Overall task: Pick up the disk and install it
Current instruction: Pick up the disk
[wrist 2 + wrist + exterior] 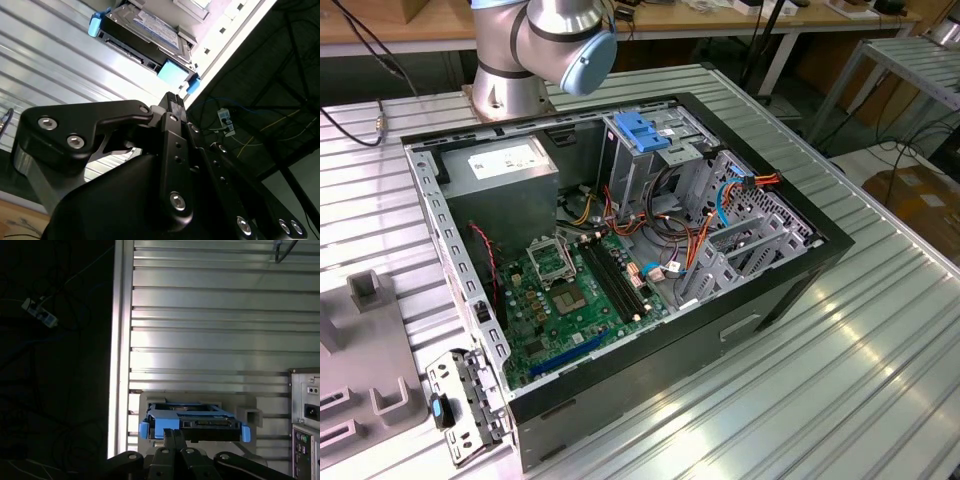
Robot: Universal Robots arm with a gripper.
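Exterior view: the computer case lies open on its side on the ribbed metal table. Inside it, the grey power supply fills 1 corner. The drive cage with its blue top stands next to that, and the green motherboard covers the case floor. Loose cables run between the cage and the board. The arm rises just behind the case's far wall. Wide bare table lies open on the exterior view's right of the case.

In both wrist views the gripper has its fingertips pressed together with nothing between them. It hangs clear of the disk, short of touching it.

The disk stands upright in a pale grey holder on the table, with its 2 blue side rails showing at the ends and its connector edge facing the gripper. In the first wrist view the holder sits between the rear panel of the case and the table's bright edge strip, apart from the panel and close to the edge. Past that edge the dark floor drops away, strewn with cables. On the far side of the disk from the gripper, the table runs on bare.
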